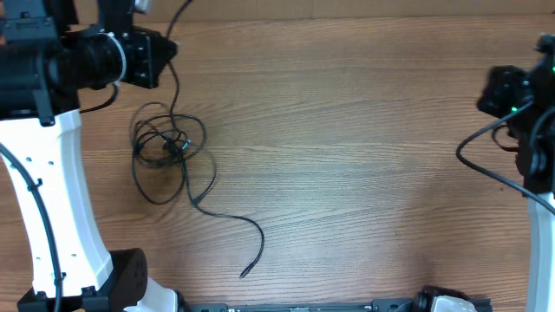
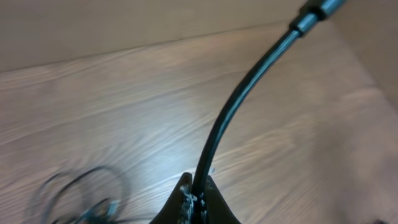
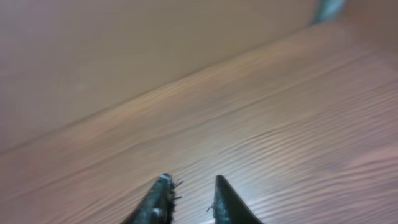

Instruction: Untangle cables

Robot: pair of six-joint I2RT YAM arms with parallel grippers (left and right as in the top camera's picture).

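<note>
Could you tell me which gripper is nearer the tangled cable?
Left. The left gripper grips the cable beside its tangle; the right gripper hangs empty across the table.

A wooden table (image 1: 364, 156) with brown grain carries one thin black cable (image 1: 169, 146). The cable lies in tangled loops on the left part of the table. Its free tail runs toward the near edge and ends in a small plug (image 1: 244, 274).

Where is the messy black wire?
Overhead, the tangled cable lies on the left side of the table, beside the left gripper, which pinches one strand.
</note>
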